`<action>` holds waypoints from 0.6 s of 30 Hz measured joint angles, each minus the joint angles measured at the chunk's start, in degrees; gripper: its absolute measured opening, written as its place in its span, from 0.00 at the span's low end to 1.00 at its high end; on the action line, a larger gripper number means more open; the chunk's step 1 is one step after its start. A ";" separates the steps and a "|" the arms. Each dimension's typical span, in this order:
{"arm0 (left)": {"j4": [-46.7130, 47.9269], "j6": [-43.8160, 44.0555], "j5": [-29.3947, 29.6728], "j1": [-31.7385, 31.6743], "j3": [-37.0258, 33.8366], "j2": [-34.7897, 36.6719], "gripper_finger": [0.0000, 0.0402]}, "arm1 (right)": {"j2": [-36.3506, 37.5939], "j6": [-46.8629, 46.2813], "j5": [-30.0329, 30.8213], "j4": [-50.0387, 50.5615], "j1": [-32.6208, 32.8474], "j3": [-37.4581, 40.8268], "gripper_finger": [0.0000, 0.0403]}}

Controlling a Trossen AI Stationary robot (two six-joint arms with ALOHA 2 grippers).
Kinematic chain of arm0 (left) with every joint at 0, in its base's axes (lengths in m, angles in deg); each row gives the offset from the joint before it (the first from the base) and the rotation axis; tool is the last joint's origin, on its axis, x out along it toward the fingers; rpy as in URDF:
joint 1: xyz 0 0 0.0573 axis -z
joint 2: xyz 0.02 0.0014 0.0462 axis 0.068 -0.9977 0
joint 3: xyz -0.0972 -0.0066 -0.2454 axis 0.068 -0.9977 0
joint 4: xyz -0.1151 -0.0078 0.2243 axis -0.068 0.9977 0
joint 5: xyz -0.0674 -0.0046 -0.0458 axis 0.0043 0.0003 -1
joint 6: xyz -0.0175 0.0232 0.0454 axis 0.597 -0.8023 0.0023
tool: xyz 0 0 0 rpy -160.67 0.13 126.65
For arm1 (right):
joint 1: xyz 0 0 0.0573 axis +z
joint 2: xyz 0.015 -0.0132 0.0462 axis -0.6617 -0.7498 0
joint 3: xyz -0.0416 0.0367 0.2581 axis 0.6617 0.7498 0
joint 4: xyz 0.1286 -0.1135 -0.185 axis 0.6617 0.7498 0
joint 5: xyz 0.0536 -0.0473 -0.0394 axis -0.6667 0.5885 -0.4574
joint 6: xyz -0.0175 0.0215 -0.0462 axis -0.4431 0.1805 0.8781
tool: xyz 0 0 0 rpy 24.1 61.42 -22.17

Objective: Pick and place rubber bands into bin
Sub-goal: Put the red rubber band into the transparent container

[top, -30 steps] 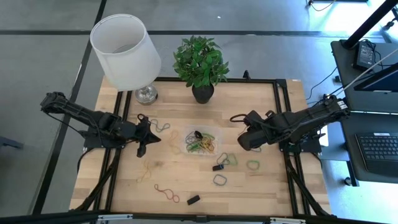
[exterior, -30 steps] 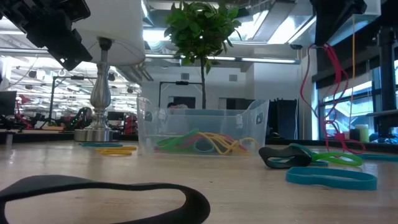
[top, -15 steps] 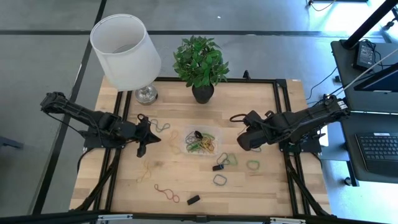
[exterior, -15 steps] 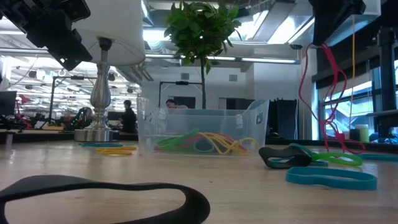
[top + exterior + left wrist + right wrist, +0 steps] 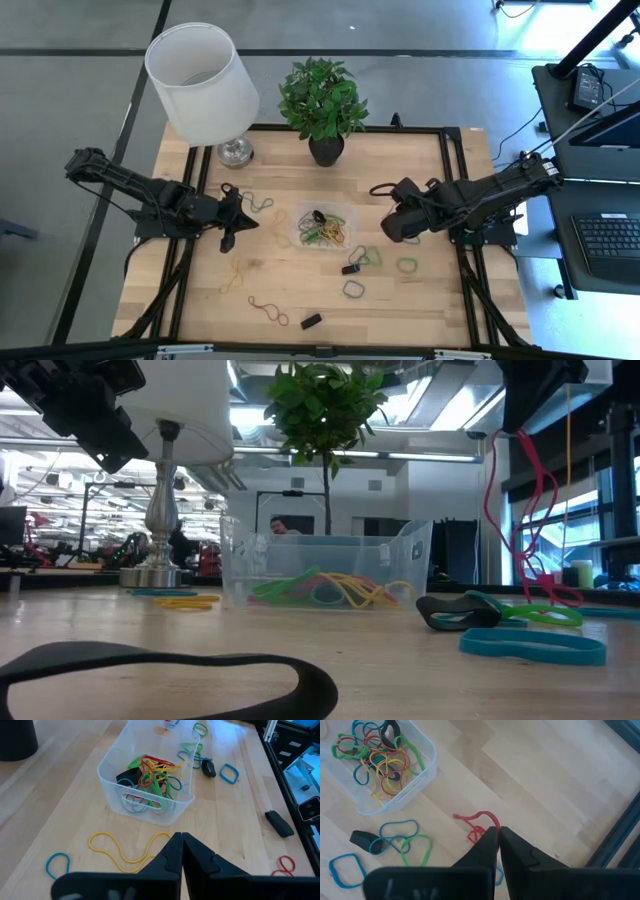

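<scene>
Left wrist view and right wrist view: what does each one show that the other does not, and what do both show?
Only the left wrist view shows the long yellow band lying on the wood near the shut left pincer. Only the right wrist view shows the red band hanging from the right pincer, shut on it. Both show the clear bin holding mixed bands.

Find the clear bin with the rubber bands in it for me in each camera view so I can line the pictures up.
High view: the bin sits mid-table, just in front of the plant pot.
Low view: centre, with the plant rising behind it.
Left wrist view: upper middle, beyond the shut left gripper.
Right wrist view: upper left corner.
Shared landmark: the tangle of rubber bands inside it.
</scene>
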 joint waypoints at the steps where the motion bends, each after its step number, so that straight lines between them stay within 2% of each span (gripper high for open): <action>1: 0.00 0.00 -0.01 0.00 0.00 0.00 0.01 | 0.00 0.00 0.01 -0.18 0.01 0.00 0.06; 8: 0.00 0.00 -0.02 0.00 0.00 0.00 0.00 | 0.00 -0.02 0.02 -0.41 -0.01 0.04 0.06; 14: 0.00 -0.01 -0.01 0.00 0.02 0.00 0.00 | 0.04 -0.04 -0.02 -3.29 -0.10 3.02 0.06; 18: 0.00 -0.02 -0.02 -0.02 0.02 0.00 0.01 | 0.04 -1.36 -0.21 -6.30 -0.63 7.24 0.13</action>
